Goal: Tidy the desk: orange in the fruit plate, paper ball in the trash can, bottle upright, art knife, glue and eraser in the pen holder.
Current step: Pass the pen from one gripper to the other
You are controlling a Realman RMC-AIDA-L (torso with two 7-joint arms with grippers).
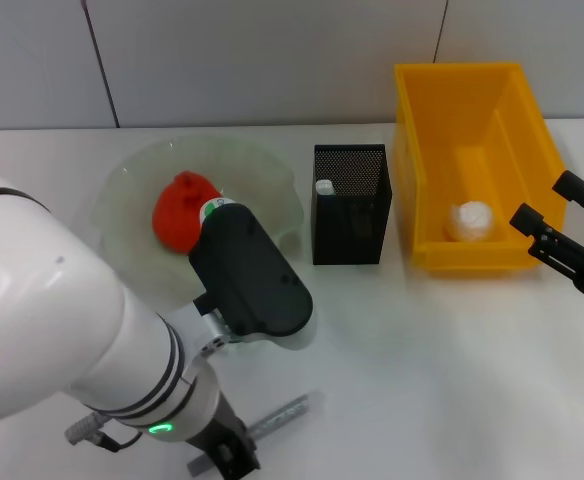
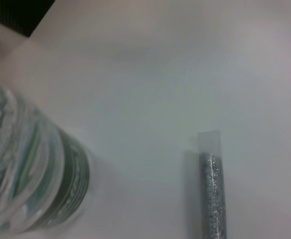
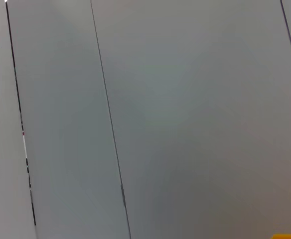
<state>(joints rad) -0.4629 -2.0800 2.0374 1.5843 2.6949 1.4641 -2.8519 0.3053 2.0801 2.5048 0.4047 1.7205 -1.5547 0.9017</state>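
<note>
The left arm reaches over the near part of the white surface [image 1: 422,360], its black wrist housing covering the near edge of the glass plate [image 1: 132,190]. The left tool itself is hidden, so whether it is wide or narrow cannot be told. The left wrist view shows the bottle [image 2: 31,184] close up, with a glittery silver stick [image 2: 211,191] lying on the surface near it. The orange [image 1: 180,208] sits in the plate. The black mesh pen holder [image 1: 350,205] stands between the plate and the yellow bin [image 1: 472,110], with a white-capped item [image 1: 324,187] inside. The paper ball [image 1: 470,220] lies in the bin. The right tool [image 1: 570,232] hovers beside the bin's right wall, fingers spread wide and holding nothing.
</note>
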